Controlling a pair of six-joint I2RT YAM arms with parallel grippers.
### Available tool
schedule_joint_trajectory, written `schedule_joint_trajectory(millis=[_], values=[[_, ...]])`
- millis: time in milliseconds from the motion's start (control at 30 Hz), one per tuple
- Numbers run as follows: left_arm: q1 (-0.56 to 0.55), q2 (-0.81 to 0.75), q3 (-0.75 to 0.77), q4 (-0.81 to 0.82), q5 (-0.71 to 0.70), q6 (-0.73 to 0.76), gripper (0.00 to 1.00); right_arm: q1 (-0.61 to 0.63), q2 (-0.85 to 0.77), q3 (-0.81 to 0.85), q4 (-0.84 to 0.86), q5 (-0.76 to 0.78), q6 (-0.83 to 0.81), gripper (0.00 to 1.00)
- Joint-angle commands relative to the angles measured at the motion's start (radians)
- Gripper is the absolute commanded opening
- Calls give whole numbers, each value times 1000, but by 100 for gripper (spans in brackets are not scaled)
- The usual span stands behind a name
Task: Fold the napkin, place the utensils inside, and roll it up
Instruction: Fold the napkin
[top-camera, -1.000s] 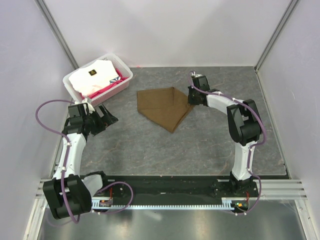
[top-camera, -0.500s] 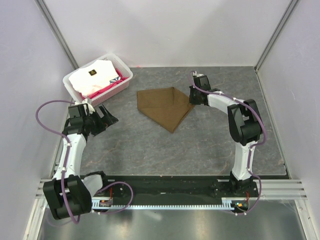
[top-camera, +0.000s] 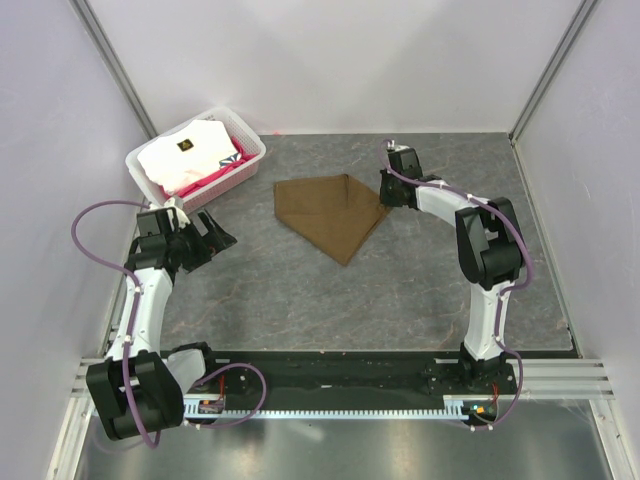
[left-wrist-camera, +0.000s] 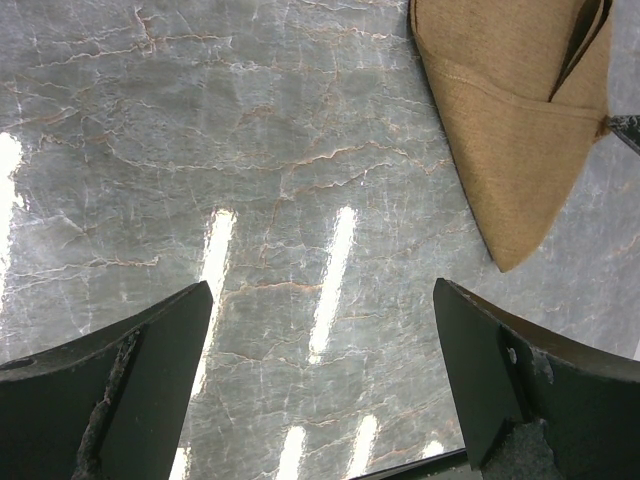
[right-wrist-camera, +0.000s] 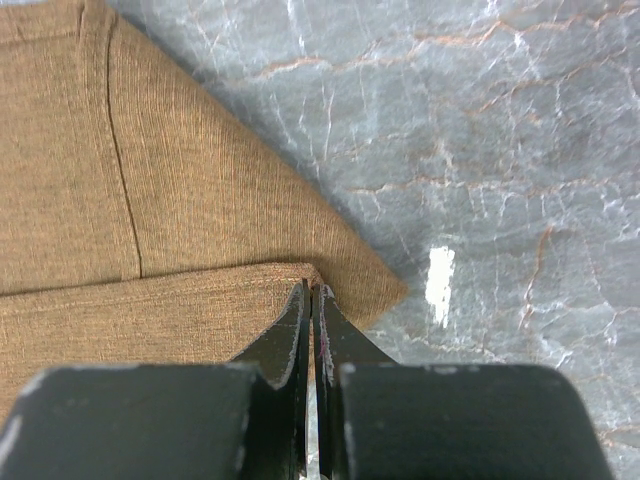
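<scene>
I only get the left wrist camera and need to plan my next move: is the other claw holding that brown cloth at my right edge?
Observer: Yes. The right claw is shut on a corner of the top layer of the large brown fabric napkin.
Operator: Anything outside my frame?
Observer: A white plastic basket of folded white and pink cloths sits at the far left corner of the grey marble table, beyond your open left claw.

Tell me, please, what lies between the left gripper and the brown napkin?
Only bare grey tabletop lies between the left gripper and the napkin; the left wrist view shows it, and the top view agrees.
</scene>
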Motion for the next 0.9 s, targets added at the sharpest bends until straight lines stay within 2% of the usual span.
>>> schedule_joint_trajectory(millis=[0,500,600,633,700,733,867], values=[[7,-27,-2,28,26,15,100,-13,18,52,9,19,-14,0],[7,-12,4,31,49,11,100,-22,27,64,-3,41,-9,0],[7,-16,1,33,49,13,100,-22,4,64,-5,27,-17,22],[7,-21,1,33,49,11,100,-23,-4,66,-8,21,-21,36],[5,-18,1,36,52,11,100,-25,-23,66,-8,10,-47,47],[7,-18,1,37,52,11,100,-27,-30,67,-11,-22,-61,57],[7,-18,1,45,55,10,100,-39,-34,76,-32,-103,-127,71]])
